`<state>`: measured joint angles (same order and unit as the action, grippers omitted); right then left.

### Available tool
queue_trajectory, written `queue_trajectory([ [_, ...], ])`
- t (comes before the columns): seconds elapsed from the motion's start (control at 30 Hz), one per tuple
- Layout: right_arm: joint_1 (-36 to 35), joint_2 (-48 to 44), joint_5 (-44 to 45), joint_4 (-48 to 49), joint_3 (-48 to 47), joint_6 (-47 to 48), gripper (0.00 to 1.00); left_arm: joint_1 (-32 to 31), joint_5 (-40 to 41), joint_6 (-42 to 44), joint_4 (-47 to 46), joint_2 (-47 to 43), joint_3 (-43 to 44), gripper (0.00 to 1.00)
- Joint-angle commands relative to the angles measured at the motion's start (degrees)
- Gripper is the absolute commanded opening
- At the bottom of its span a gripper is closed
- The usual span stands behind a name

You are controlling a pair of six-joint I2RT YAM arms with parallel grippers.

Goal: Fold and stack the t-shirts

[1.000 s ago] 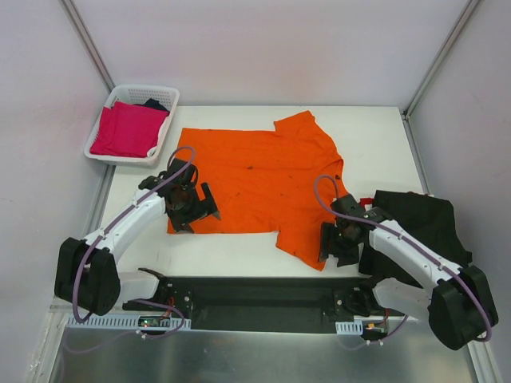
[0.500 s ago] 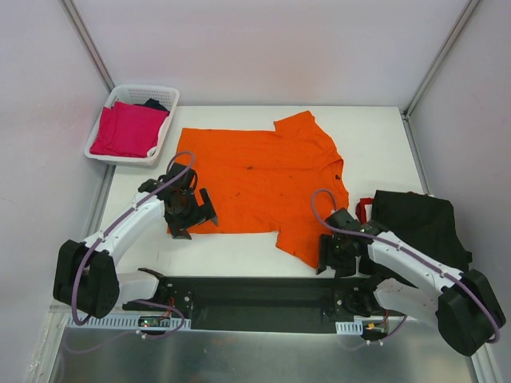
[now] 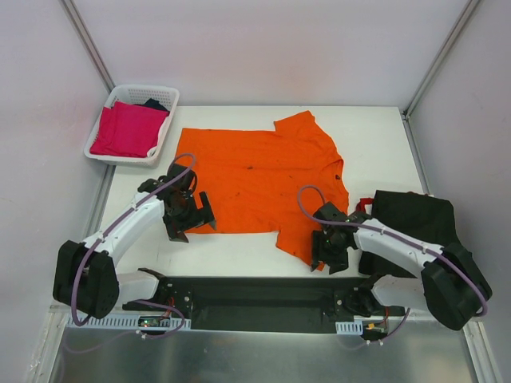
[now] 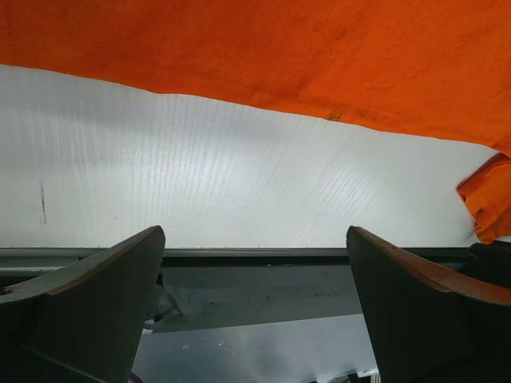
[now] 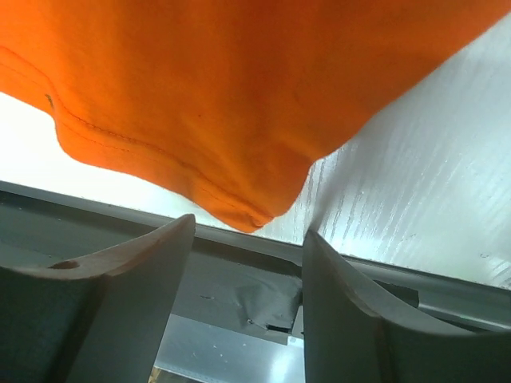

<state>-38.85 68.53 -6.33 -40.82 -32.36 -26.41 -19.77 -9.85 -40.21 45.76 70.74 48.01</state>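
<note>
- Progress: you are at an early stage. The orange t-shirt (image 3: pixel 263 179) lies spread open at the centre of the top view, with no fold in it yet.
- Stacking: no stack shows on the table (image 3: pixel 375 136). The black t-shirts (image 3: pixel 415 227) sit in a loose heap at the right edge of the frame, red trim showing at their left side. The magenta-pink t-shirt (image 3: pixel 128 129) lies in the basket (image 3: pixel 165 94) at upper left, with a dark item behind it that you cannot identify from here.
- Remaining work, as judged: every fold and the whole stack.
- Left gripper (image 3: pixel 192 217): jaws fully apart and holding nothing. It hovers over bare table just beside the shirt's lower-left hem; in the left wrist view the orange edge runs across the top of the frame, clear of both fingers (image 4: pixel 104 287).
- Right gripper (image 3: pixel 327 254): jaws apart. In the right wrist view the stitched corner of the lower sleeve (image 5: pixel 255 209) sits at the mouth of the gap, not clamped as far as you can see.
- Materials: the orange cloth is thin, matte and limp, with a double-stitched hem and a few dark specks near its middle. The table is white with a fine ribbed grain. The basket is white plastic lattice, rectangular with rounded corners. The fingers are dark, smooth and wedge-shaped.
</note>
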Motion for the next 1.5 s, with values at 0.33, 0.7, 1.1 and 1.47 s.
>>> queue_trajectory([
  [0.33,-3.1,4.4,1.5,6.6,-3.1,-3.0,0.59,0.7,1.2,3.1,1.8,1.3,1.9,0.98],
  [0.7,-4.5,7.1,2.4,8.0,-5.4,-4.0,0.51,0.7,2.0,4.4,3.3,0.0,1.4,0.99],
  [1.1,-5.2,6.4,3.4,5.8,-6.2,-3.7,0.35,0.7,1.8,4.2,3.1,2.5,2.4,0.99],
  [1.47,-5.2,7.1,4.0,5.6,-7.3,-3.0,0.03,0.7,1.7,4.0,3.1,1.1,0.9,0.99],
])
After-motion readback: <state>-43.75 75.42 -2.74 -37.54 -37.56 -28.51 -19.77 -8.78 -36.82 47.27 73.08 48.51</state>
